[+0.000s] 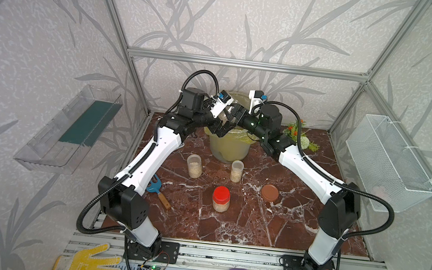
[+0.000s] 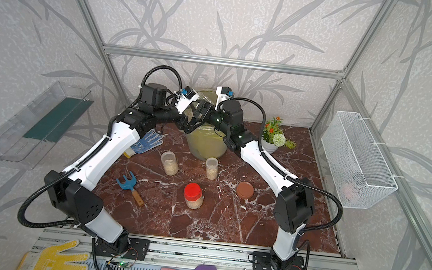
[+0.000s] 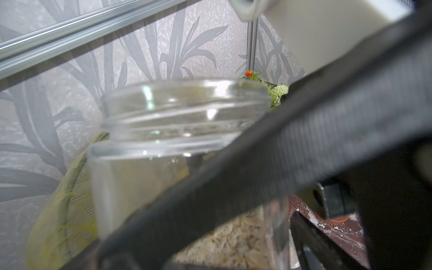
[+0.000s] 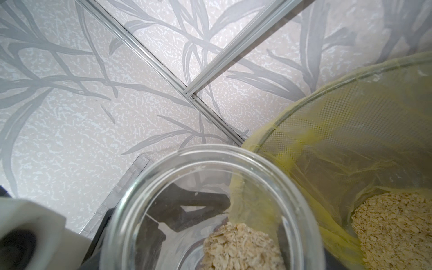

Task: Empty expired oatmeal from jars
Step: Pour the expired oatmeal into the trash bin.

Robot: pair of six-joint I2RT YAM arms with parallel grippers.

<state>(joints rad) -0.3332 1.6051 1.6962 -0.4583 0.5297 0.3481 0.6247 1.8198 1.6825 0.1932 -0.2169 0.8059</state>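
Observation:
Above the bin [image 1: 228, 148] lined with a yellow bag, an open clear jar [image 1: 224, 116] partly filled with oatmeal [image 4: 238, 245] is tilted between both arms. My right gripper [image 1: 235, 114] is shut on this jar [image 4: 177, 163]. My left gripper [image 1: 220, 130] stands open beside and under it, and its dark fingers [image 4: 194, 205] show through the glass. In the left wrist view the jar's mouth [image 3: 187, 117] is close in front. Some oatmeal [image 4: 392, 224] lies in the bag. On the table stand a wider jar [image 1: 194, 166], a slim jar [image 1: 236, 170] and a red-lidded jar [image 1: 221, 198], all with oatmeal.
A brown lid [image 1: 269, 193] lies on the marble table to the right of the red-lidded jar. A flower pot [image 1: 301, 138] stands at the back right, a blue fork tool [image 1: 157, 188] by the left arm, and a blue glove [image 2: 147, 140] behind it. A wire basket [image 1: 389, 161] hangs on the right wall.

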